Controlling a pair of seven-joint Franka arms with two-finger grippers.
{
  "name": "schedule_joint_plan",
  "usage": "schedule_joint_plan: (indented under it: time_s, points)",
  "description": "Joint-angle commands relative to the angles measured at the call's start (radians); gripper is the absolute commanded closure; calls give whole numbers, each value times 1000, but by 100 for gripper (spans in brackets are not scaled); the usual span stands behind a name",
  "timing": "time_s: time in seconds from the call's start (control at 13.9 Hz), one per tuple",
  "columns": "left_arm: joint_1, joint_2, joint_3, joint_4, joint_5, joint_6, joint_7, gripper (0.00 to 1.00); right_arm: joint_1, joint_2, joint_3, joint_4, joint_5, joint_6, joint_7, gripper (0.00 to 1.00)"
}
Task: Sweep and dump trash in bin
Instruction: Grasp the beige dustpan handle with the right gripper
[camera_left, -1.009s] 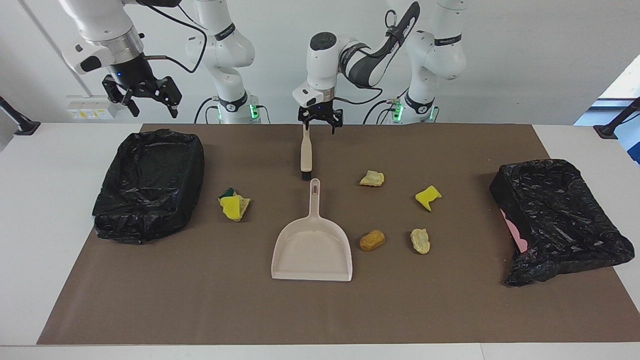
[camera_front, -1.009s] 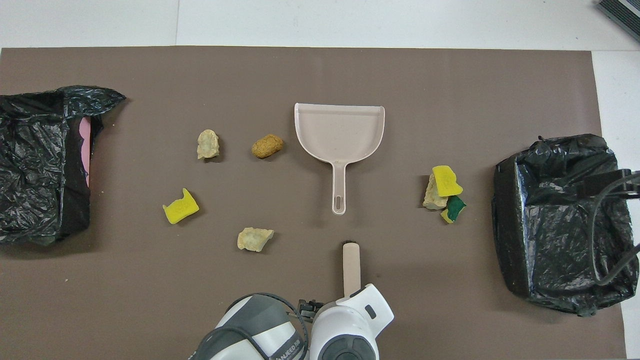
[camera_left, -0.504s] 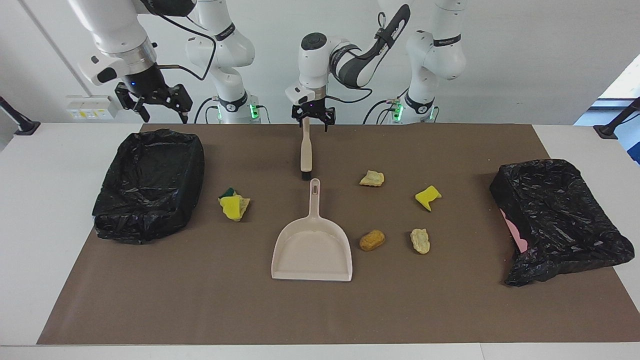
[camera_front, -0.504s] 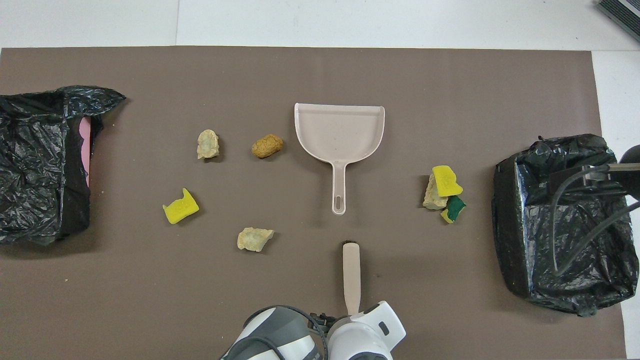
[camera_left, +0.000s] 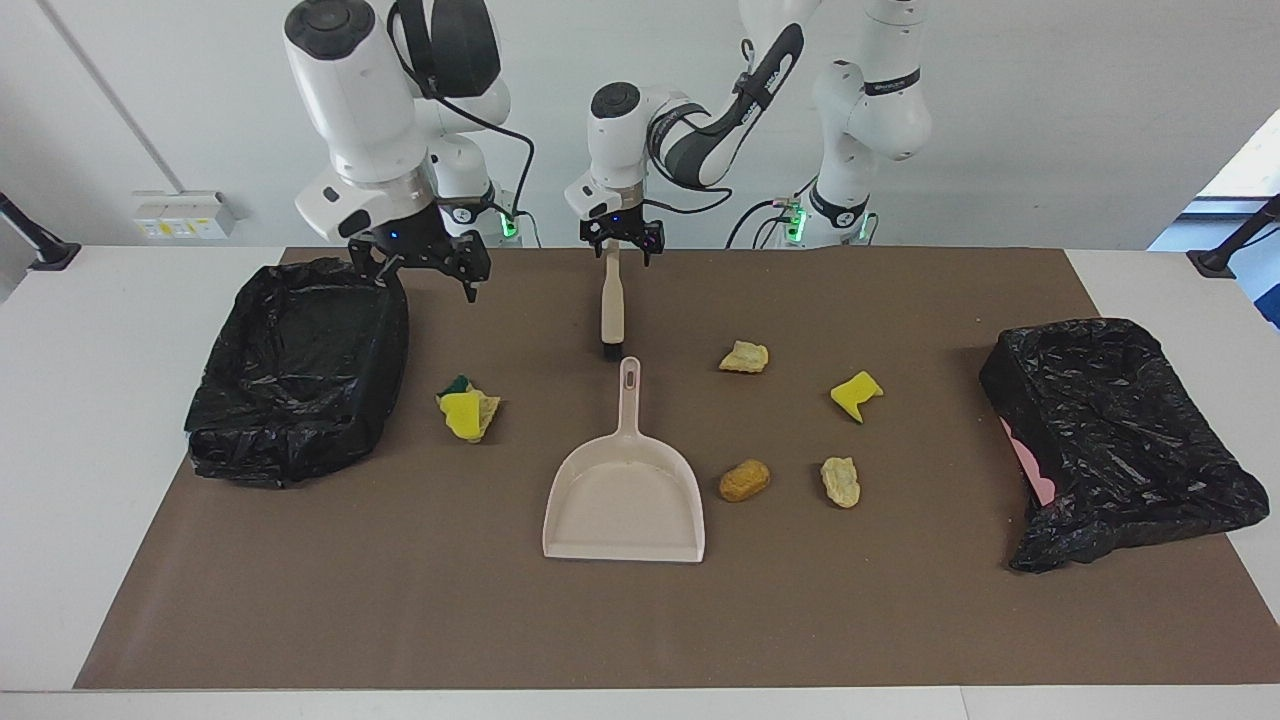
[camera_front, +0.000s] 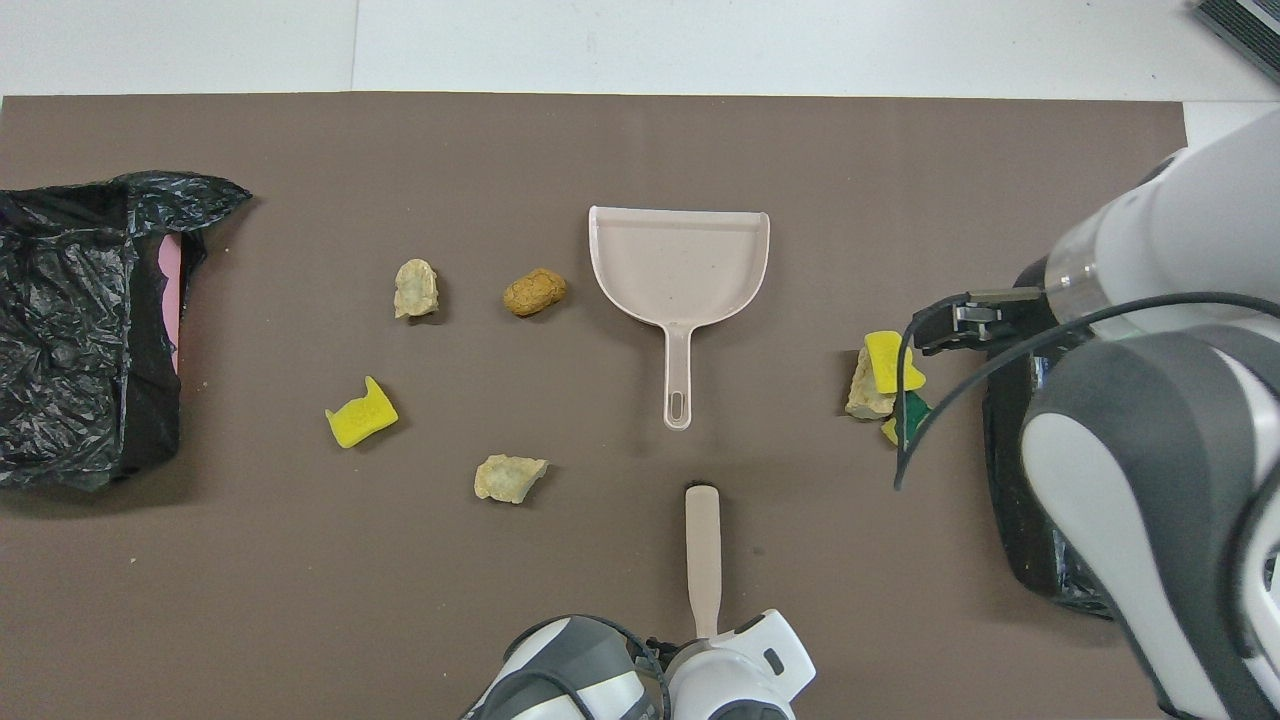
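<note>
Hanging upright, left claw (camera_left: 621, 250) straddles brush handle (camera_left: 611, 300) tip.

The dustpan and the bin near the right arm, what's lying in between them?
A little heap of sponge scraps, yellow, tan and green-backed, lies on the brown mat between the dustpan and that black-lined bin. The facing view shows it best.

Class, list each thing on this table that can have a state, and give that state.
Brush: lying flat, handle tip at the left hand.
Dustpan: flat on the mat, empty.
Trash: scattered on the mat, unswept.
Bin at the right arm's end: bag-lined, open.
Bin at the left arm's end: bag-lined, open.
Right hand: open, empty, over its bin's edge.
</note>
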Motion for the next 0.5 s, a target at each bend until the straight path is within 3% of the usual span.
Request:
schedule_joint_plan:
  time_s: [0.0, 0.14, 0.22, 0.29, 0.43]
  points:
    - [-15, -6, 10, -10, -10, 12, -8, 25, 1, 74, 2, 38, 46, 21, 60, 0]
    - [-15, -8, 10, -8, -16, 11, -13, 46, 41, 134, 2, 39, 42, 62, 130, 0]
    - [-15, -9, 10, -8, -21, 8, -13, 65, 72, 163, 2, 48, 40, 95, 176, 0]
    - [-12, -12, 10, -8, -30, 11, -10, 75, 81, 200, 2, 88, 45, 114, 210, 0]
    - [-6, -14, 10, -7, -36, 9, -4, 100, 83, 237, 2, 123, 118, 122, 235, 0]
